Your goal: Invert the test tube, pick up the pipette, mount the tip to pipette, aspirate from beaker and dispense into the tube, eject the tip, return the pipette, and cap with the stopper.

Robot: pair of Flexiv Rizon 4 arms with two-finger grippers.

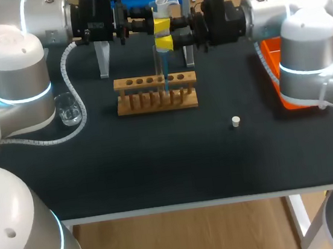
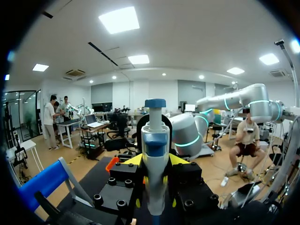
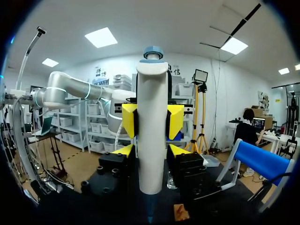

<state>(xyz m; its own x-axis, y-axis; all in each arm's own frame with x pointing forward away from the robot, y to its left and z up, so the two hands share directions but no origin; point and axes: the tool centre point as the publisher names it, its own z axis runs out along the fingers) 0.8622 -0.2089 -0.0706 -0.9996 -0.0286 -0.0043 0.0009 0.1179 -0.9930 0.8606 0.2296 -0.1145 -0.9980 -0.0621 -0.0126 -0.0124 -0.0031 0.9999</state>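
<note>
readable text: none | labels, numbers, signs: none legible (pipette [image 3: 152,126] body likewise)

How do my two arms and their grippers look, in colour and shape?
Both the left arm and the right arm are silver-grey, with rounded joints and glowing cyan rings. A white spiral-wrapped cable runs along the left arm. The left gripper and right gripper are black, blocky and bolted, with yellow tips.

Silver-grey rounded links on left arm [image 1: 18,76] and right arm [image 1: 308,40], cyan light rings [image 1: 23,96] at joints, white spiral-wrapped cable [image 1: 69,66] with white ties, black blocky left hand [image 1: 160,25] and right hand [image 1: 164,43], socket screws [image 2: 111,181] on top, bright yellow fingertips [image 3: 130,119].
</note>
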